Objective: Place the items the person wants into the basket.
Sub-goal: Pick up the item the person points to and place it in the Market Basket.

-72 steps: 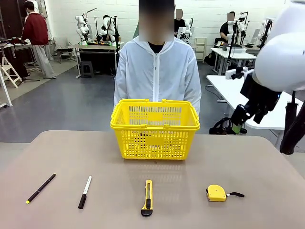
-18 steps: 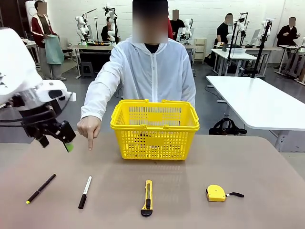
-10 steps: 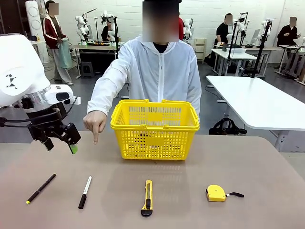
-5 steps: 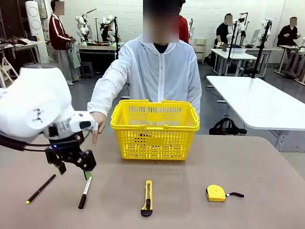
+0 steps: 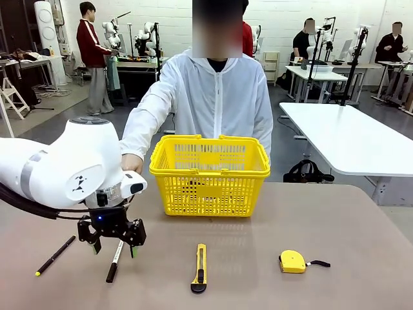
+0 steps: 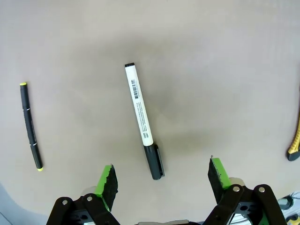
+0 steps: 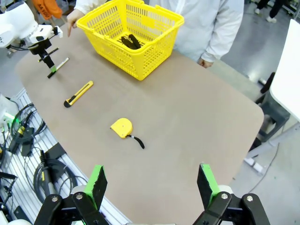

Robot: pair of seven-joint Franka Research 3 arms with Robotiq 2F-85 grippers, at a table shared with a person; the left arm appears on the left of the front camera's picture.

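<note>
The marker pen with white barrel and black cap lies on the table at front left. My left gripper hovers right over it, open, a green pad on each side of the pen. In the left wrist view the marker pen lies lengthwise between the open fingers of the left gripper, untouched. The yellow-and-black utility knife lies at front centre. The yellow basket stands in front of the person. My right gripper hangs open high above the table's edge, holding nothing.
A thin black pen lies left of the marker, and a round yellow tape measure sits at front right. The person's hand is beside the basket, partly behind my left arm. Something dark lies inside the basket.
My left arm has swung down and to the right, from beside the person's pointing hand to just over the marker pen. The pointing hand has stayed about where it was.
</note>
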